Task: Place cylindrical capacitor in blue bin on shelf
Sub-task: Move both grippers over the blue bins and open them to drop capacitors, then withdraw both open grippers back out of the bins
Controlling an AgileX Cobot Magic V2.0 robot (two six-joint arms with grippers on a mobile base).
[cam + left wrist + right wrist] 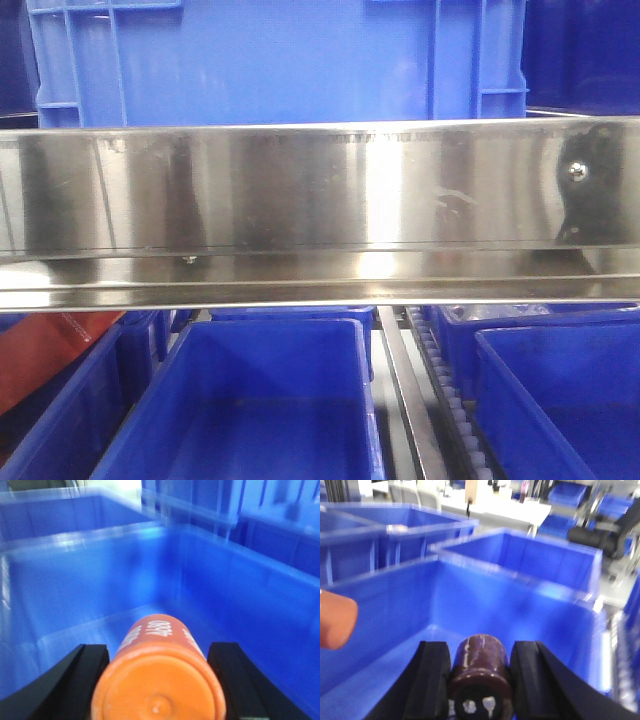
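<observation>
While the shelf (300, 190) shows me its mirror-bright front rail, with a blue crate (270, 60) sitting above it and more bins (250, 400) below, both arms are reaching over a blue bin (60, 590). The left fingers (75, 675) are clamped on the orange capacitor (160, 680), held lengthwise above the bin's floor. The right fingers (432, 675) grip a dark brown capacitor (481, 670) the same way, with the orange one's end showing off to its left.

Mirror-like shelf rail (300, 200) between an upper blue bin (280, 60) and lower blue bins (270, 330).
</observation>
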